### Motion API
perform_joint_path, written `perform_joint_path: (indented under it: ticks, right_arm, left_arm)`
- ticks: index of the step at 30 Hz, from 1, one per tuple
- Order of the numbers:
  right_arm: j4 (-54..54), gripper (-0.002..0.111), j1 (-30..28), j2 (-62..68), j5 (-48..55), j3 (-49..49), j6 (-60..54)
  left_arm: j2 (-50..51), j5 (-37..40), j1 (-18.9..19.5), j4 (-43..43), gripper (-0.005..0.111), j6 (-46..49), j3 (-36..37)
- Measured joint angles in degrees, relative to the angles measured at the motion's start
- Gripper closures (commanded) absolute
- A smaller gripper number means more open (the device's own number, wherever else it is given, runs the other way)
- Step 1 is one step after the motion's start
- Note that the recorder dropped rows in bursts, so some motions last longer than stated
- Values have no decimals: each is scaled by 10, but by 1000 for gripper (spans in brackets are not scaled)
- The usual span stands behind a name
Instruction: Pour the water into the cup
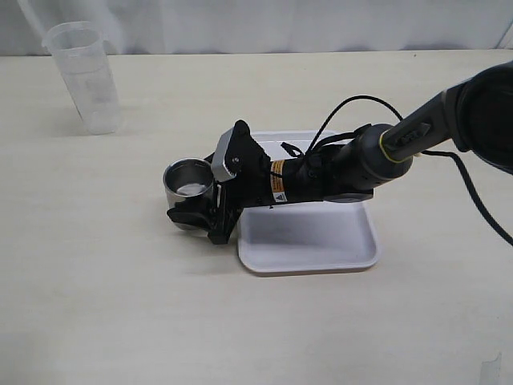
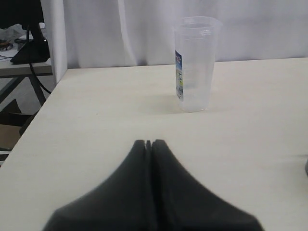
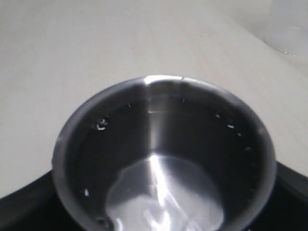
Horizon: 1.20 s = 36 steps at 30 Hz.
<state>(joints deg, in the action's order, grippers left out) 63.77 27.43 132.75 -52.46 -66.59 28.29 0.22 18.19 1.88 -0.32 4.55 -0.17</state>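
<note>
The cup (image 1: 190, 183) stands upright near the middle of the bench (image 1: 120, 305), mouth up and long axis vertical, just beside the near left corner of a white tray (image 1: 309, 241). The right wrist view looks down into it: droplets cling to the steel inner wall, and a bright wet-looking patch lies on the bottom, though how much liquid is there cannot be told. The right gripper (image 1: 192, 215) reaches in over the tray, its black jaws spread just to the cup's width and pressed against the lower wall on both sides. Whether the cup rests on the bench or is held just clear of it is not visible.

Well apart, by the far left corner of the bench, a translucent measuring jug (image 1: 84, 76) stands upright; the water (image 2: 195, 98) fills roughly its lower part. The left gripper (image 2: 148, 144) has its fingers pressed together with nothing between them, pointing toward the jug.
</note>
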Motion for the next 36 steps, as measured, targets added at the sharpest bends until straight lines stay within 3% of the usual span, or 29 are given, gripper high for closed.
perform_joint_path:
  ticks: [16,26,36]
  right_arm:
    - [0,104,0,0,0,0,0]
    - [-1,104,0,-1,-1,0,63]
    - [0,104,0,-1,-1,0,28]
  left_arm:
    - [0,1,0,0,107,0,0]
    - [0,1,0,0,107,0,0]
    - [0,1,0,0,107,0,0]
